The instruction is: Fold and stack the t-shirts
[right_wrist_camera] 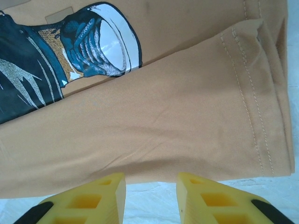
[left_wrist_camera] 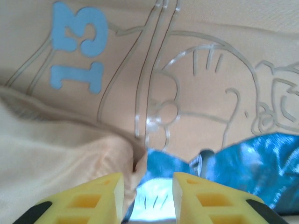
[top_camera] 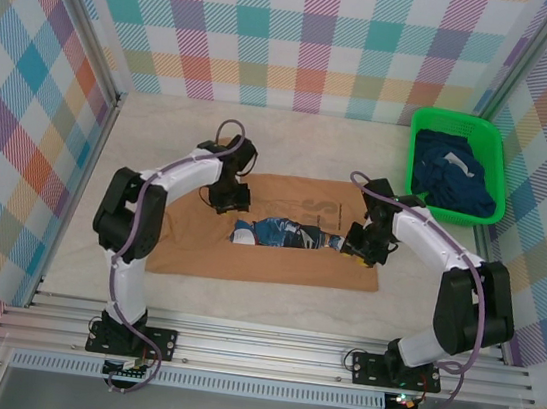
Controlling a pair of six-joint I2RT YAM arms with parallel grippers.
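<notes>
One tan-orange t-shirt (top_camera: pixel 246 261), one green basket (top_camera: pixel 457 116), navy shirts (top_camera: pixel 453 178), number unclear, two arms: left arm (top_camera: pixel 171 176), right arm (top_camera: pixel 434 248)

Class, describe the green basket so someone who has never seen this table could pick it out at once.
Start at the pale table walled by pastel checked panels and look to its far right corner. There sits a bright green plastic mesh basket holding dark navy cloth shirts. It is the only green thing and the only container; the tan-orange printed t-shirt lies spread mid-table.
</notes>
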